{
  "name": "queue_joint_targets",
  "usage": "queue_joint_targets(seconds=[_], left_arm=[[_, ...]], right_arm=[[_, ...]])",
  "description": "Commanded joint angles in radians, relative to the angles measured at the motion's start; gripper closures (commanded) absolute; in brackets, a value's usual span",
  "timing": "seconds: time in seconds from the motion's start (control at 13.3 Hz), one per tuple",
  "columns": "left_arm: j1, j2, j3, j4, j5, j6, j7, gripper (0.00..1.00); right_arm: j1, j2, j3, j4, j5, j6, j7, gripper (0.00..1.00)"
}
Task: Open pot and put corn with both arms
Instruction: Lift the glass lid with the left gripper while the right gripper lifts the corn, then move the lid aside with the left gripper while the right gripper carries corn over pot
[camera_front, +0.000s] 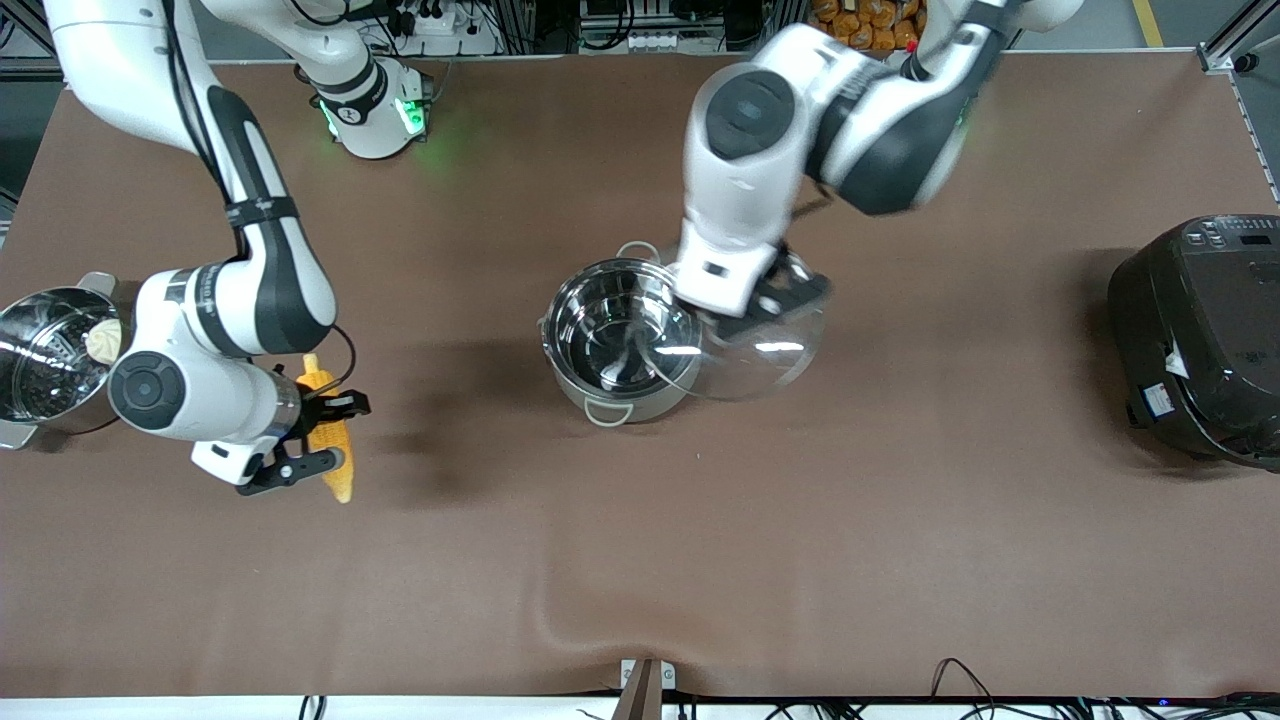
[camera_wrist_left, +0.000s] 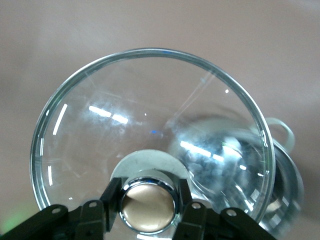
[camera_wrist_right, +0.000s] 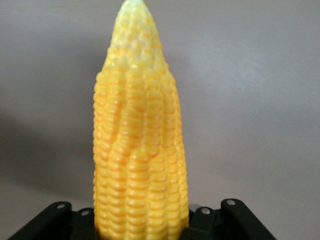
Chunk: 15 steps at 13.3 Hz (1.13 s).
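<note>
Overhead, the glass lid (camera_front: 760, 345) is gripped by its tan knob (camera_wrist_left: 148, 207) in the left gripper (camera_front: 762, 300) beside the open pot (camera_front: 620, 340) (rim partly overlapped); the corn (camera_front: 328, 430) is clamped in the right gripper (camera_front: 318, 432) above the table (camera_front: 900, 520).

Two white arms with rounded glossy shells and black joint bands. Round dark-grey caps sit on the elbow housings. A thin black cable runs down the right arm (camera_front: 215, 250). Green lights glow on its base. Both grippers are black, with small silver screws on their bodies.
</note>
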<state>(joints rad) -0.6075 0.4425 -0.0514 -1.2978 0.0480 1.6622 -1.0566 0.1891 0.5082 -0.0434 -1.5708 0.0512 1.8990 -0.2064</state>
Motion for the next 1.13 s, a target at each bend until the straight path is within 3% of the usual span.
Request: queue_joint_targets(seconds=[0.0,0.23,0.6,0.83,1.05], left_arm=[[0.102,-0.044,-0.013,-0.069,0.027,0.001,0.117,1.0],[0.216,-0.048,-0.016,-0.162,0.027,0.085,0.214,1.0],[0.35,-0.079,-0.019,-0.44,0.026,0.365,0.377,1.0],[0.402,-0.067,-0.018,-0.585,0.027,0.551,0.429,1.0],[0.433,-0.065,-0.018,-0.64,0.027,0.594,0.474,1.0]], right_arm=[[0.08,-0.003,-0.003,0.04,-0.014,-0.066,-0.001,1.0],[0.241,-0.011,0.008,0.086,-0.024,-0.067,0.012,1.0],[0.484,0.05,0.01,0.144,-0.094,-0.052,0.226,1.0],[0.53,0.099,0.011,0.157,-0.139,0.02,0.231,1.0],[0.594,0.138,0.011,0.153,-0.146,0.094,0.231,1.0]])
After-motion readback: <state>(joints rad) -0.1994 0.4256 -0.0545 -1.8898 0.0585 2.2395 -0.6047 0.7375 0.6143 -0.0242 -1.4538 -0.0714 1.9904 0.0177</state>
